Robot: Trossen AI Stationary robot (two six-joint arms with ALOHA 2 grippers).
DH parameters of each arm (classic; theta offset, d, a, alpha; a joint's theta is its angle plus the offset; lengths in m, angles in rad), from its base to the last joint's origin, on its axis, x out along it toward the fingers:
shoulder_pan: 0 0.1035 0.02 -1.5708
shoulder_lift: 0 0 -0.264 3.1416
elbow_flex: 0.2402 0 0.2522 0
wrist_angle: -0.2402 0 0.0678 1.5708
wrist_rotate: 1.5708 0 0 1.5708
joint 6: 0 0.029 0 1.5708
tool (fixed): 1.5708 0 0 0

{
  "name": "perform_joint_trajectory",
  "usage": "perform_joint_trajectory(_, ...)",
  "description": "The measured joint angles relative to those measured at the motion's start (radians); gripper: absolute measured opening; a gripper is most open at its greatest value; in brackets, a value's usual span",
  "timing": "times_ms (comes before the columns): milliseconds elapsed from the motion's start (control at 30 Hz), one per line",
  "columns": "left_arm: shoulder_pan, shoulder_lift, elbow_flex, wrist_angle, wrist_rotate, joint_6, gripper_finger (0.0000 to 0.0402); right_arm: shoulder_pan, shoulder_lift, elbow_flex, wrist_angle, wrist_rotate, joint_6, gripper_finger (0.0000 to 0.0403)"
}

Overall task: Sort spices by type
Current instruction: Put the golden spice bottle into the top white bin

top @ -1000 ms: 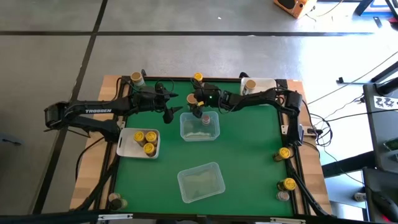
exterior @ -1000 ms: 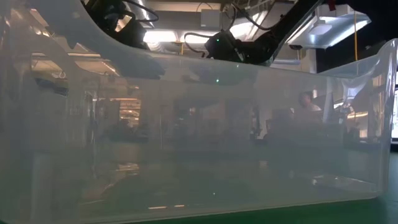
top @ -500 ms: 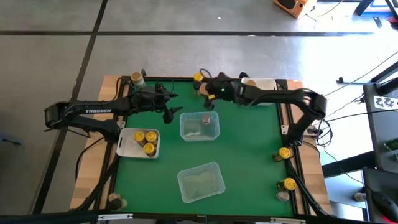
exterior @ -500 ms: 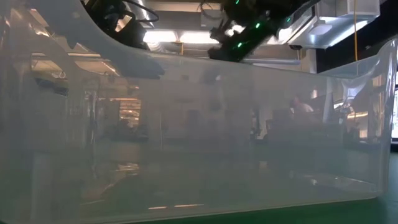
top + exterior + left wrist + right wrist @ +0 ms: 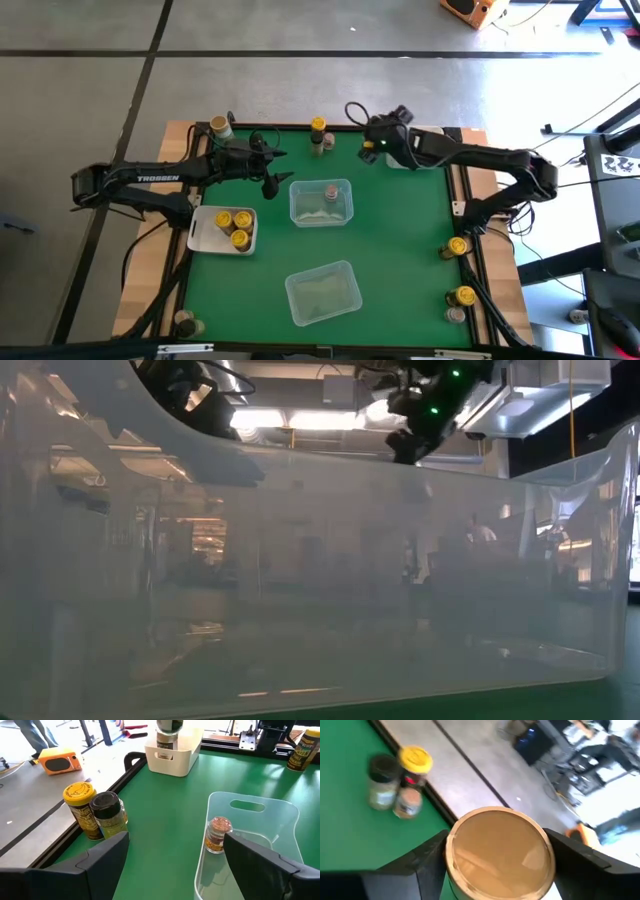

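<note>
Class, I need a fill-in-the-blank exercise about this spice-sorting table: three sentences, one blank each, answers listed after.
1. The white tray near the left gripper holds three jars with ____ lids.
2. The clear tub at the table's middle holds ____ jar.
3. The right gripper has a ____-lidded jar between its fingers.

Missing words: yellow; one; tan

We see a green table mat (image 5: 400, 240) w/ pale wood edging. Jar lids: yellow (image 5: 79, 793), black (image 5: 104, 802), pinkish-brown (image 5: 220, 824) on the jar in the clear tub (image 5: 272, 820), tan (image 5: 499, 843) on the jar between the dark right fingers. White tray (image 5: 200, 232) holds three yellow-lidded jars. Both arms black; orange box (image 5: 59, 761) on grey floor.
</note>
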Motion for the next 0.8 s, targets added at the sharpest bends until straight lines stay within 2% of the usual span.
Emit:
perform_joint_trajectory(333, 0.0, 0.0, 0.0, 0.0, 0.0, -0.001, 0.0324, 0.0, -0.164, -0.248, -0.015, 0.113, 0.192, 0.0284)
perform_joint_trajectory(433, 0.0, 0.0, 0.0, 0.001, 0.0, -0.001, 0.0324, 0.0, -0.201, -0.293, -0.024, 0.114, 0.237, 0.0284)
perform_joint_trajectory(700, 0.0, 0.0, 0.0, 0.003, 0.0, 0.0, 0.0324, 0.0, -0.22, -0.387, 0.004, 0.137, 0.294, 0.0284)
perform_joint_trajectory(800, 0.0, 0.0, 0.0, 0.003, 0.0, 0.0, 0.0324, 0.0, -0.22, -0.419, 0.041, 0.192, 0.296, 0.0284)
